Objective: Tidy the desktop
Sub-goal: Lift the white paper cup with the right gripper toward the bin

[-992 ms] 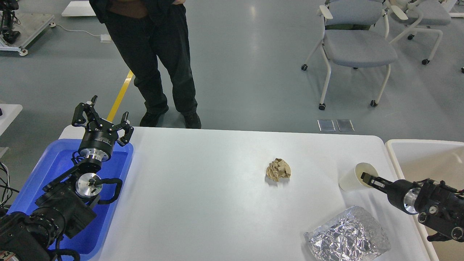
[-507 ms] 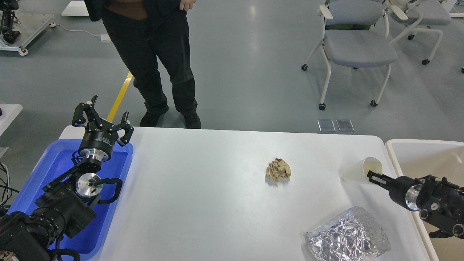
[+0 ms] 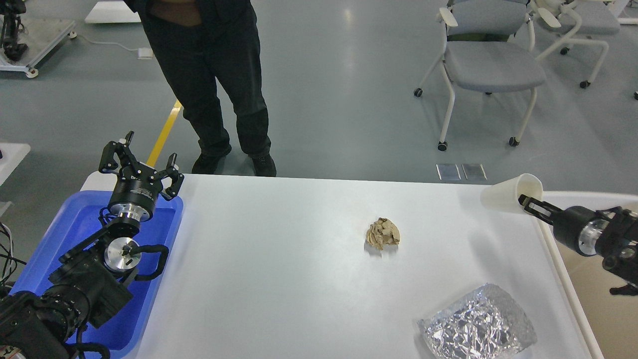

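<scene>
The right tool [image 3: 529, 203] hangs over the far right corner of the tabletop [image 3: 279, 279], at the boundary with the bin [image 3: 588, 299] that stands along the tabletop's right edge. A paper cup [image 3: 511, 193] lies tilted on its side in this tool's grip, lifted off the tabletop and stretching left from the fingertips. Well to the left of the right tool and nearer, a crumpled paper ball [image 3: 383, 233] rests on the tabletop. Nearer still, a little to the left of that tool, a crumpled foil wrapper [image 3: 477, 322] lies by the near right edge. The left tool [image 3: 139, 167] stands far to the left, over the far end of the tray [image 3: 65, 234], which lies beside the tabletop's left edge.
</scene>
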Controlling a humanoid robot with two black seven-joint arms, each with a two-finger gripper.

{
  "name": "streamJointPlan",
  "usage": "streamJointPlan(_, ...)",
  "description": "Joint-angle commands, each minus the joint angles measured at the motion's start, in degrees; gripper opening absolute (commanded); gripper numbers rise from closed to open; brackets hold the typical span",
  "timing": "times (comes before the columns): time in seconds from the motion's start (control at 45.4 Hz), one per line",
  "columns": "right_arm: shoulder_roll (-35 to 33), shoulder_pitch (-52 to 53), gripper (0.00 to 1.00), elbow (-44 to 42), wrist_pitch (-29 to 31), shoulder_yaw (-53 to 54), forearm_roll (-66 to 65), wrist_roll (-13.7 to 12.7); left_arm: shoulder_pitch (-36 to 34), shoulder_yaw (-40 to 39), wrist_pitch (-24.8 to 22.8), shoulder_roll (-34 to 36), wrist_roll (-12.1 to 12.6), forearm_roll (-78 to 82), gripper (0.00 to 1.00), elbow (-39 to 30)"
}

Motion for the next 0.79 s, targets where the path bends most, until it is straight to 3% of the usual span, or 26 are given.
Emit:
streamJointPlan(0.0,-6.6,5.0,0.0,6.1,2.6,1.4,0.8,0.3,0.0,0.0,0.0,0.0,0.0,0.0,1.0,0.0)
streamJointPlan(0.441,-16.5,16.6,0.0,7.9,15.3,2.5,9.4,0.1,0.0,0.0,0.0,0.0,0.0,0.0,1.0,0.0)
streamJointPlan(0.617,-17.3,15.7,0.0,6.2,15.6,1.3,9.3,-0.3,0.0,0.0,0.0,0.0,0.0,0.0,1.0,0.0)
streamJointPlan(0.772,-16.6,12.5,0.0,-0.7,15.3,1.0,9.5,-0.4,0.0,0.0,0.0,0.0,0.0,0.0,1.0,0.1)
